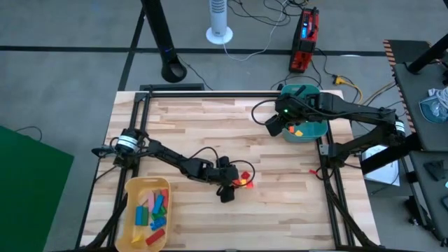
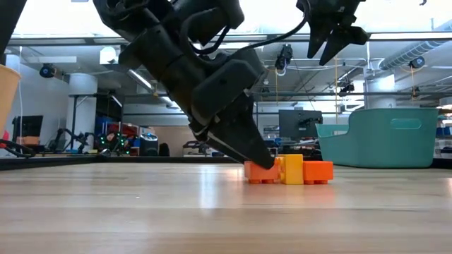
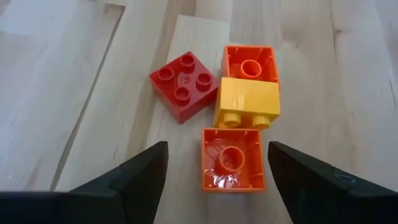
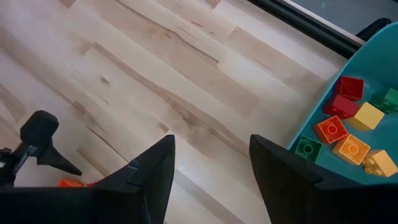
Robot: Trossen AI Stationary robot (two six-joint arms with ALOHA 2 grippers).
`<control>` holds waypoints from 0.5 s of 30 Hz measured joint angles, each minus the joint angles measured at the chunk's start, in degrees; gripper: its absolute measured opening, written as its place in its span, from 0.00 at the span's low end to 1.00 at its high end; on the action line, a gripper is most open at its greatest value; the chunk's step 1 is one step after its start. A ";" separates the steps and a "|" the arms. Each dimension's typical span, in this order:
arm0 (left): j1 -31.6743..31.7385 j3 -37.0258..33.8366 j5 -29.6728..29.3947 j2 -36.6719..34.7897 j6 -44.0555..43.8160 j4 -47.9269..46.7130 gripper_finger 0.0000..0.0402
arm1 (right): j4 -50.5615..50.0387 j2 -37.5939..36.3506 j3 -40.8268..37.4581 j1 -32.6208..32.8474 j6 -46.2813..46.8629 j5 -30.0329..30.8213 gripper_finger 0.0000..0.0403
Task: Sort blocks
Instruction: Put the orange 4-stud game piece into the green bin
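Blocks on the bench: four lie in a tight cluster near the middle of the front half of the bench (image 1: 210, 133). A red block (image 3: 183, 85) lies studs up, a yellow block (image 3: 247, 102) on its side, and two orange blocks lie hollow side up, one (image 3: 250, 62) beyond the yellow, one (image 3: 232, 159) on its near side.
Cluster contact: the yellow block touches both orange ones; the red sits just beside the yellow, corner close.
Left pincer (image 3: 217, 177): down at the cluster, fingers apart, the near orange block between the two fingers (image 3: 140, 180); nothing is clamped. In the low view one finger tip is at the top of the orange block, still above the bench.
Blocks in the yellow tray (image 1: 131, 210): a pile of pink, green, blue, red and orange pieces, at the front left corner of the bench.
Blocks in the teal bin (image 4: 323, 99): red, orange, yellow and green ones lie on its floor; the bin stands at the back right edge of the bench.
Right pincer (image 4: 211, 165): raised above the bench beside the teal bin, fingers apart, empty.
Beyond the bench: a white fan (image 1: 219, 21) on the floor, and a red device with cables.
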 joint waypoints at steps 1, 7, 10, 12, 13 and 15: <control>0.00 -0.11 -0.02 0.00 0.18 0.27 0.63 | 0.00 0.00 0.00 0.00 0.00 0.01 0.49; 0.00 0.26 0.53 1.90 -0.71 1.46 0.57 | 0.00 0.00 0.00 0.00 -0.02 0.01 0.49; 0.01 1.84 2.19 3.98 -3.28 2.42 0.55 | 0.00 0.00 0.00 0.00 -0.02 -0.02 0.50; 0.02 2.13 2.20 4.29 -3.96 2.29 0.54 | -0.04 0.00 -0.02 -0.02 -0.02 -0.02 0.50; 0.02 2.40 2.00 4.51 -3.80 2.27 0.53 | -0.04 0.00 -0.02 -0.01 -0.07 -0.02 0.50; 0.02 2.53 1.38 4.53 -2.65 2.16 0.51 | -0.01 0.00 -0.02 0.00 -0.13 -0.02 0.49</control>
